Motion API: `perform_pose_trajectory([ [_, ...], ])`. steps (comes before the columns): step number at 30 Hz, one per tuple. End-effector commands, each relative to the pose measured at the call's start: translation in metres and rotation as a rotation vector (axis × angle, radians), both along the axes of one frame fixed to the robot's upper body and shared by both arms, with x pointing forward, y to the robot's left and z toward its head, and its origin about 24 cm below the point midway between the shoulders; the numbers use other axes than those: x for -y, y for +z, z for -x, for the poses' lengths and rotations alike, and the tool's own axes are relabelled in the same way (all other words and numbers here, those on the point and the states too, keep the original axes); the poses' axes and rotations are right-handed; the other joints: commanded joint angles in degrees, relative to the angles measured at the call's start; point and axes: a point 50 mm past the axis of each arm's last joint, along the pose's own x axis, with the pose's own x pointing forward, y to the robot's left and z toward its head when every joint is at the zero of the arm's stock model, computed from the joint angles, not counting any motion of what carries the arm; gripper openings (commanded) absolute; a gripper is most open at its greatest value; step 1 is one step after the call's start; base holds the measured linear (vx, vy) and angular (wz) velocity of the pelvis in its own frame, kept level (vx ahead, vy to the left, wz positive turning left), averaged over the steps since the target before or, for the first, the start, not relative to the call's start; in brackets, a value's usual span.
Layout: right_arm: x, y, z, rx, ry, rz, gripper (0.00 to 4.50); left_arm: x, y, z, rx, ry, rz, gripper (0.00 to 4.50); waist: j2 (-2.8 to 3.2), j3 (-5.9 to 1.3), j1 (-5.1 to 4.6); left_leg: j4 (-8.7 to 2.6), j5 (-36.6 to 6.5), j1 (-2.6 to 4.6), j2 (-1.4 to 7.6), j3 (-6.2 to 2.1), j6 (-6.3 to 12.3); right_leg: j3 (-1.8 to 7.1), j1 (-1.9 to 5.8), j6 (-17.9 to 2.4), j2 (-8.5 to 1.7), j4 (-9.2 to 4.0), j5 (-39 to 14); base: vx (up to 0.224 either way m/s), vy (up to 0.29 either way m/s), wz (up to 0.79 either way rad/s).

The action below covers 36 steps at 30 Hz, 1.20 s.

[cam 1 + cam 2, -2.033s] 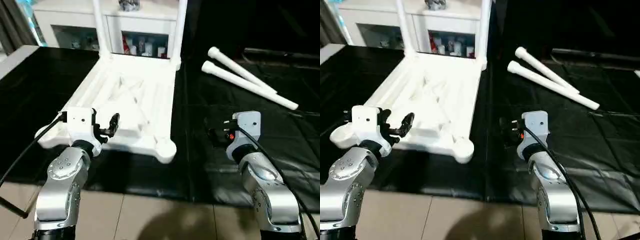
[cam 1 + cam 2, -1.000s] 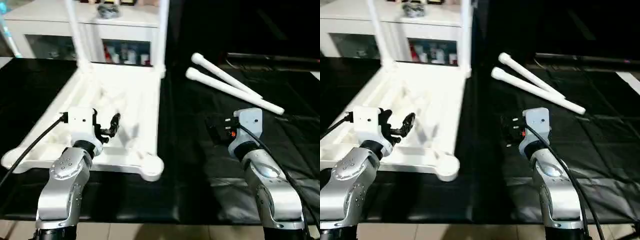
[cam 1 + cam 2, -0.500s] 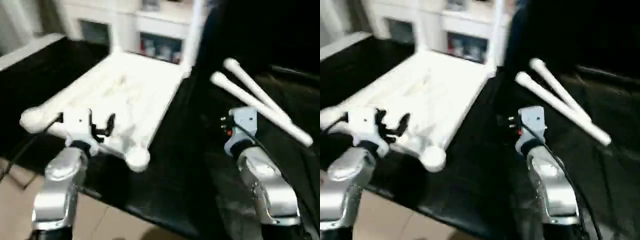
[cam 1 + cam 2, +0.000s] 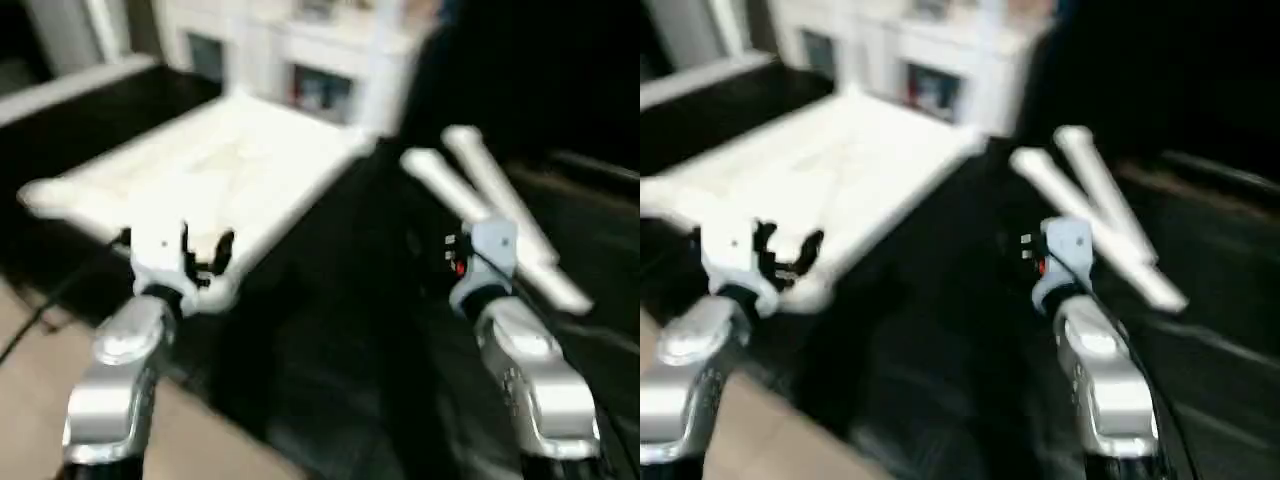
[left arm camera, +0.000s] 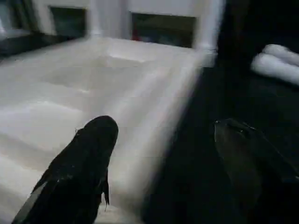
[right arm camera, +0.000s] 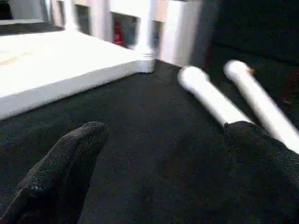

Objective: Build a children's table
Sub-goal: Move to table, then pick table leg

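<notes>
White cabinet [image 4: 330,60] behind black mat [image 4: 330,330]

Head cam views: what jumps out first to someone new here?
The white tabletop lies upside down on the black-covered surface ahead of the left arm, with two legs already standing upright at its far corners. Two loose white legs lie side by side on the black cover just beyond the right arm. Both the left claw and the right claw are open and empty, hovering near the front.

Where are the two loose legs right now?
In the left eye view the two loose legs lie side by side on the black mat, beyond the right gripper and right of the upturned tabletop.
</notes>
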Motion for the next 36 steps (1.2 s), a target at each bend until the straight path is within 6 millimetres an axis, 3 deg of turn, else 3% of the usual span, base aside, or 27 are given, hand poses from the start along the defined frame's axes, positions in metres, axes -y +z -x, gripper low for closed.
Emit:
perform_pose_trajectory([
  [1, 0.004, 0.004, 0.001, 0.013, -0.008, -0.005, 4.5, 0.006, 0.003, 0.0, 0.012, -0.039, 0.014, 3.74, -1.25, -3.04, 1.36, 6.07, -5.78, -1.01, -6.56, 3.24, 6.6, 3.54, 4.96, -25.68, -4.64, -10.87, -1.06, -0.071, -0.334, -0.09],
  [2, 0.003, 0.004, 0.001, 0.014, -0.006, -0.007, 4.5, 0.006, 0.003, 0.0, 0.011, -0.041, 0.014, 3.74, -1.1, -2.49, 1.45, 4.18, -3.26, -2.52, -6.05, 1.93, -1.17, 3.38, 5.89, -16.32, -5.14, -9.53, -1.33, -0.072, -0.314, -0.13],
  [3, 0.002, 0.005, 0.001, 0.014, -0.002, -0.012, 4.5, 0.006, 0.003, 0.0, 0.01, -0.043, 0.012, 3.74, -0.75, -1.57, 0.94, 1.83, -1.5, -1.25, -5.39, 1.01, -4.39, 3.07, 5.07, -6.37, -5.99, -11.04, -8.2, -0.072, -0.314, -0.13],
  [4, 0.002, 0.005, 0.002, 0.013, 0.001, -0.015, 4.5, 0.006, 0.003, 0.001, 0.01, -0.044, 0.011, 3.74, 0.27, -1.08, 1.01, 0.05, -2.01, -0.18, -4.27, 0.19, -4.1, 3.69, 4.8, -3.29, -7.25, -12.01, -14.54, -0.087, -0.239, -0.07],
  [5, 0.001, 0.005, 0.002, 0.013, 0.005, -0.013, 4.5, 0.006, 0.003, 0.001, 0.01, -0.045, 0.012, 3.74, 1.52, -0.26, 0.56, -2.5, -3.61, 0.51, -2.22, -1.08, -1.13, 4.31, 4.89, 2.48, -8.19, -14.39, -29.37, -0.109, -0.191, -0.16],
  [6, 0.0, 0.005, 0.002, 0.013, 0.011, -0.015, 4.5, 0.006, 0.003, 0.001, 0.009, -0.046, 0.012, 3.74, 1.68, 0.04, -0.02, -4.53, -4.62, -0.42, -1.64, -1.78, -1.0, 2.49, 5.58, 4.98, -6.18, -13.66, -34.7, -0.109, -0.191, -0.16],
  [7, -0.001, 0.005, 0.002, 0.015, 0.015, -0.022, 4.5, 0.006, 0.003, 0.0, 0.009, -0.045, 0.011, 3.74, 2.62, -0.64, -0.66, -7.59, -9.61, 1.45, 0.79, -2.3, -1.7, -2.67, 5.31, 9.38, -2.2, -14.61, -35.59, -0.109, -0.165, -0.19],
  [8, -0.001, 0.006, 0.002, 0.016, 0.017, -0.024, 4.5, 0.006, 0.004, 0.0, 0.009, -0.045, 0.012, 3.74, 3.25, -0.89, -0.83, -8.72, -12.36, 2.15, 2.77, -3.06, -1.38, -3.4, 5.99, 8.34, -2.11, -13.95, -31.26, -0.083, -0.129, 0.01],
  [9, -0.001, 0.006, 0.002, 0.016, 0.018, -0.025, 4.5, 0.005, 0.004, 0.0, 0.008, -0.044, 0.013, 3.74, 4.37, -0.56, -0.69, -12.54, -16.87, 1.77, 8.56, -5.42, 1.22, -1.8, 7.72, 4.73, -2.15, -7.65, -16.07, -0.083, -0.129, 0.01],
  [10, -0.001, 0.006, 0.002, 0.016, 0.018, -0.024, 4.5, 0.005, 0.004, 0.0, 0.008, -0.043, 0.012, 3.74, 4.59, 0.05, -0.49, -14.65, -20.7, 1.71, 10.4, -5.67, 1.53, -0.72, 7.44, 2.65, -2.19, -3.38, -9.06, -0.09, -0.136, 0.16],
  [11, -0.001, 0.006, 0.001, 0.016, 0.017, -0.025, 4.5, 0.005, 0.004, 0.0, 0.007, -0.043, 0.013, 3.74, 3.8, 0.95, 0.23, -15.39, -26.73, 2.95, 8.07, -2.45, -0.57, 0.86, 4.95, -0.42, -1.91, -2.85, -3.91, -0.055, -0.166, 0.22],
  [12, -0.001, 0.006, 0.001, 0.016, 0.016, -0.026, 4.5, 0.005, 0.004, 0.0, 0.007, -0.042, 0.014, 3.74, 0.89, 1.41, 0.13, -8.83, -22.12, 3.38, -0.12, 0.48, -5.55, 2.91, 3.33, 3.83, -3.46, -11.11, -30.4, -0.055, -0.166, 0.22],
  [13, -0.001, 0.006, 0.001, 0.016, 0.015, -0.027, 4.5, 0.005, 0.004, 0.0, 0.007, -0.042, 0.014, 3.74, 0.05, 1.45, 0.62, -3.05, -13.18, 4.37, -2.76, 2.06, -6.47, 2.54, 1.26, 8.59, -4.34, -14.64, -49.49, -0.074, -0.147, 0.09],
  [14, 0.0, 0.006, 0.0, 0.014, 0.014, -0.03, 4.5, 0.005, 0.004, 0.0, 0.007, -0.041, 0.015, 3.74, -0.23, 0.8, 0.92, -1.3, -2.71, 2.29, -2.89, 1.63, -5.28, 4.75, 2.66, 10.48, -5.89, -15.17, -60.54, -0.053, -0.106, -0.11],
  [15, 0.0, 0.006, 0.0, 0.014, 0.014, -0.03, 4.5, 0.005, 0.004, -0.001, 0.006, -0.042, 0.016, 3.74, 0.47, 0.21, 2.22, -4.6, -0.02, 0.29, -2.2, 0.81, -5.58, 4.11, 4.95, 10.19, -4.72, -13.2, -50.83, -0.053, -0.106, -0.11],
  [16, 0.0, 0.007, 0.0, 0.013, 0.014, -0.029, 4.5, 0.005, 0.004, -0.001, 0.006, -0.042, 0.016, 3.74, 1.39, -0.54, 2.74, -6.66, 1.08, 0.96, -1.47, 0.74, -5.64, 3.3, 4.93, 8.87, -3.33, -12.42, -43.21, 0.0, -0.064, -0.06],
  [17, 0.0, 0.007, 0.0, 0.013, 0.014, -0.029, 4.5, 0.005, 0.004, -0.001, 0.006, -0.042, 0.016, 3.74, 1.65, -0.41, 2.37, -8.32, -0.76, 1.54, -0.65, 0.53, -5.25, 1.33, 4.3, 7.09, -0.7, -11.56, -32.27, 0.0, 0.0, 0.0],
  [18, 0.0, 0.007, 0.0, 0.013, 0.014, -0.029, 4.5, 0.005, 0.004, -0.001, 0.006, -0.042, 0.016, 3.74, 2.25, -0.54, 2.2, -9.08, -2.06, 2.25, 0.4, 0.12, -5.74, 0.9, 4.28, 4.82, -0.57, -11.03, -27.31, 0.0, 0.0, 0.0],
  [19, 0.0, 0.007, 0.0, 0.013, 0.012, -0.041, 4.5, 0.005, 0.004, -0.001, 0.004, -0.044, 0.015, 3.74, 3.15, -0.06, 1.55, -10.54, -7.49, 2.45, 2.12, -0.35, -5.45, 0.86, 4.51, -1.02, -0.72, -10.85, -19.43, 0.0, 0.0, 0.0],
  [21, 0.001, 0.008, 0.0, 0.014, 0.011, -0.047, 4.5, 0.005, 0.004, -0.001, 0.002, -0.047, 0.013, 3.74, 2.99, 0.23, 1.05, -10.6, -12.98, 2.68, 1.75, -0.12, -6.22, 0.44, 4.77, -2.48, -1.2, -11.72, -24.11, 0.0, 0.0, 0.0],
  [24, 0.003, 0.009, -0.002, 0.011, 0.008, -0.031, 4.5, 0.006, 0.004, -0.001, -0.002, -0.065, 0.002, 3.74, 2.9, 0.32, 0.98, -10.55, -13.5, 2.73, 1.52, 0.03, -6.49, 0.57, 4.6, -2.32, -1.48, -12.21, -26.18, 0.0, 0.0, 0.0],
  [28, 0.017, 0.012, -0.009, 0.003, -0.02, -0.014, 4.5, 0.016, 0.001, 0.003, -0.043, -0.209, -0.023, 3.74, 2.97, -0.13, 1.09, -11.06, -9.92, 2.21, 2.18, -0.21, -6.38, 1.1, 5.33, -4.19, -1.74, -11.07, -18.29, 0.0, 0.0, 0.0],
  [29, 0.023, 0.012, -0.012, -0.005, -0.031, -0.01, 4.5, 0.02, 0.0, 0.006, -0.061, -0.283, -0.039, 3.74, 2.98, -0.17, 1.24, -10.86, -8.4, 2.3, 2.02, 0.19, -6.17, 1.4, 5.25, -5.46, -1.77, -10.8, -16.3, 0.0, 0.0, 0.0],
  [31, 0.032, 0.013, -0.016, -0.015, -0.045, 0.021, 4.5, 0.025, 0.0, 0.01, -0.071, -0.366, -0.052, 3.74, 2.98, -0.21, 1.38, -10.66, -7.45, 2.46, 1.98, 0.56, -5.97, 1.6, 5.08, -6.16, -1.84, -10.84, -15.86, 0.0, 0.0, 0.0],
  [35, 0.061, 0.017, -0.028, -0.06, -0.074, 0.102, 4.5, 0.034, 0.002, 0.02, -0.105, -0.593, -0.078, 3.74, 2.93, -0.53, 1.63, -10.09, -2.57, 2.08, 1.62, 1.07, -4.94, 1.66, 5.58, -8.21, -1.84, -10.15, -12.23, 0.0, 0.0, 0.0],
  [36, 0.067, 0.016, -0.033, -0.113, -0.012, 0.107, 4.5, 0.034, 0.003, 0.02, -0.118, -0.645, -0.093, 3.74, 2.87, -0.57, 1.67, -9.96, -1.49, 1.87, 1.42, 1.13, -4.43, 1.55, 5.92, -8.61, -1.8, -10.06, -11.61, 0.0, 0.0, 0.0],
])
